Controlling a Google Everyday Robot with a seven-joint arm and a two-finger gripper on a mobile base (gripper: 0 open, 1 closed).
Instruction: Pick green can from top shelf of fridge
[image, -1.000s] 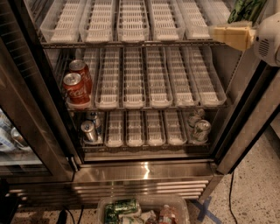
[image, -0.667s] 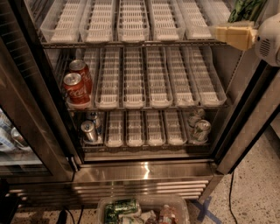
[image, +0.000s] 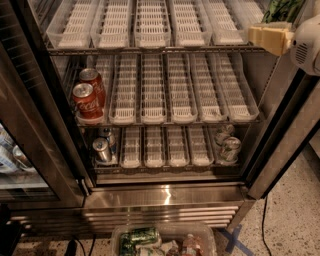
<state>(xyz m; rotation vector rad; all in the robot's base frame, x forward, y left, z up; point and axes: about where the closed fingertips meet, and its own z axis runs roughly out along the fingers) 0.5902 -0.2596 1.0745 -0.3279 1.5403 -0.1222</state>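
The fridge (image: 165, 197) stands open in the camera view. Its top shelf (image: 150, 49) carries a row of slotted white lane trays, and a green can stands in the right-end one. My gripper (image: 272, 25) is at the top right, in front of the fridge's right door frame and level with the top shelf. A cream finger (image: 267, 37) shows below the green can (image: 282, 10). The can is mottled green, standing on the shelf, and cut off by the top edge of the view.
Two red cola cans (image: 88, 97) stand at the left of the middle shelf. Silver cans stand on the bottom shelf at left (image: 103, 147) and right (image: 227, 145). The glass door (image: 25, 150) at left is shut. A clear bin (image: 162, 240) of cans and bottles sits on the floor.
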